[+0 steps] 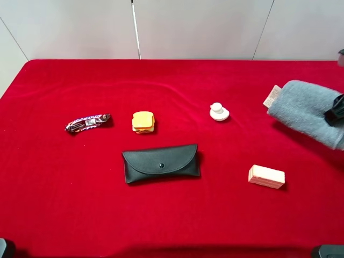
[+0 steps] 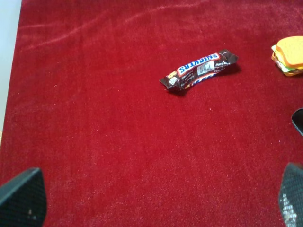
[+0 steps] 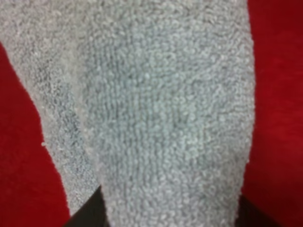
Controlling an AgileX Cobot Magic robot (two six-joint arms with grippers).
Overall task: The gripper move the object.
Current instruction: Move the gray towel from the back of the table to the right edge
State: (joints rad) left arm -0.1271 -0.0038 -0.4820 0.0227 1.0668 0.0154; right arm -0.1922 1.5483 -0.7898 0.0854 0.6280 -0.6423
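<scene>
The grey terry-cloth towel, with a tan tag at its end, hangs tilted above the red table at the far right and casts a shadow below. My right gripper is shut on it at the frame's edge. In the right wrist view the towel fills the frame, with black fingers on both sides of it. My left gripper is open and empty, high over bare red cloth, with only its fingertips showing.
On the red tablecloth lie a Snickers bar, a toy sandwich, a flat black snap pouch, a small white object and a pink wafer block. The bar and sandwich also show in the left wrist view.
</scene>
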